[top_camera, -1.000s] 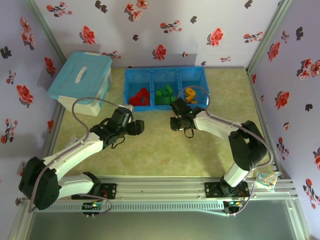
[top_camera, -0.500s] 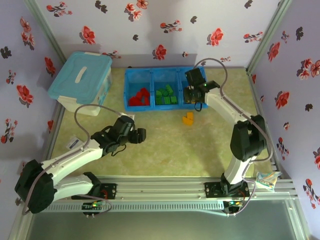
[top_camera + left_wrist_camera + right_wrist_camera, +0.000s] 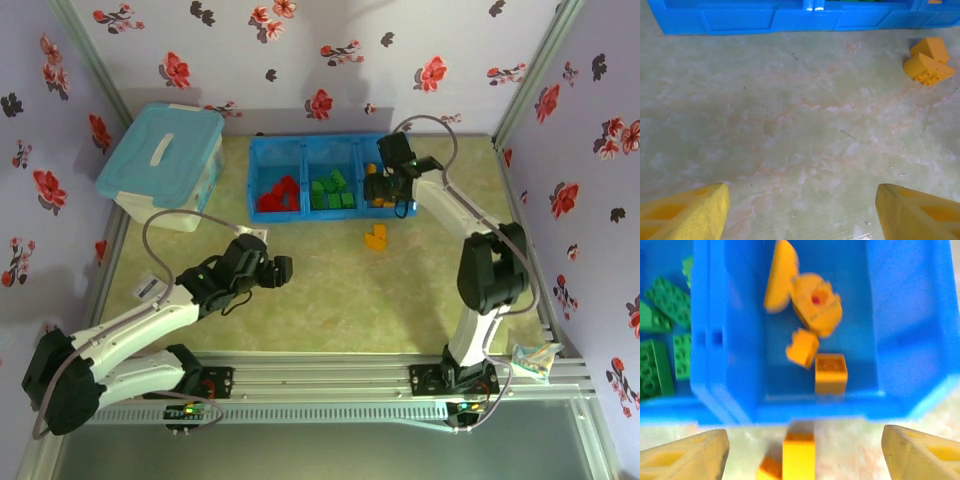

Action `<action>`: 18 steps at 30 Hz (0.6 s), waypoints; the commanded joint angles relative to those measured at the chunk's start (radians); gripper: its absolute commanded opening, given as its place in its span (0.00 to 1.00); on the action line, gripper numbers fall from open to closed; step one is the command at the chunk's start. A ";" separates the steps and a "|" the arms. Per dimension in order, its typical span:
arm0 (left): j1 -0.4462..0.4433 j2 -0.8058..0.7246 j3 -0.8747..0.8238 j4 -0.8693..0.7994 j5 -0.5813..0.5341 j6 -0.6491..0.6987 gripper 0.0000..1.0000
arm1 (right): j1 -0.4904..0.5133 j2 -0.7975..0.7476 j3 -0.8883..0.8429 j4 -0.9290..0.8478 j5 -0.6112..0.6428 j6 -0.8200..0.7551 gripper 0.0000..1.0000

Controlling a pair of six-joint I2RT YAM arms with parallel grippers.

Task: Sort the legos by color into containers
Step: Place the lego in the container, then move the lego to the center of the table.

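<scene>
The long blue tray (image 3: 330, 147) holds red legos (image 3: 280, 195) in its left container, green legos (image 3: 333, 190) in the middle one and orange-yellow legos (image 3: 382, 196) in the right one. My right gripper (image 3: 385, 185) hovers open over the right container's front wall (image 3: 815, 407), nothing between its fingers. Below it several orange-yellow legos (image 3: 817, 315) lie blurred inside. Two orange-yellow legos (image 3: 376, 238) lie on the table just in front of the tray, also in the right wrist view (image 3: 799, 457). My left gripper (image 3: 275, 270) stands open over bare table (image 3: 800, 140), left of those two legos (image 3: 927, 60).
A pale blue tub (image 3: 165, 165) with a white-handled lid stands at the back left beside the tray. Flowered walls close in the table on three sides. The tray's front wall (image 3: 790, 20) runs along the top of the left wrist view.
My right gripper has swung from mid-table to the right container and opened, and an orange-yellow lego has left it. Two legos came into sight on the table. The left arm barely shifted.
</scene>
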 commanded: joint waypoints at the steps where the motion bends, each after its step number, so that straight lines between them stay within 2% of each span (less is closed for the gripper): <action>1: -0.004 -0.010 -0.011 0.013 -0.027 -0.011 0.77 | 0.017 -0.112 -0.154 0.076 -0.043 0.008 0.79; 6: -0.004 0.007 -0.028 0.033 -0.026 -0.020 0.77 | 0.040 -0.185 -0.393 0.168 -0.098 0.017 0.80; 9: -0.005 0.015 -0.030 0.036 -0.024 -0.023 0.76 | 0.055 -0.169 -0.460 0.222 -0.134 0.017 0.80; 13: -0.004 0.006 -0.032 0.027 -0.024 -0.021 0.76 | 0.077 -0.132 -0.475 0.267 -0.143 0.011 0.80; 18: -0.003 -0.012 -0.046 0.023 -0.028 -0.027 0.76 | 0.097 -0.053 -0.414 0.259 -0.127 -0.016 0.80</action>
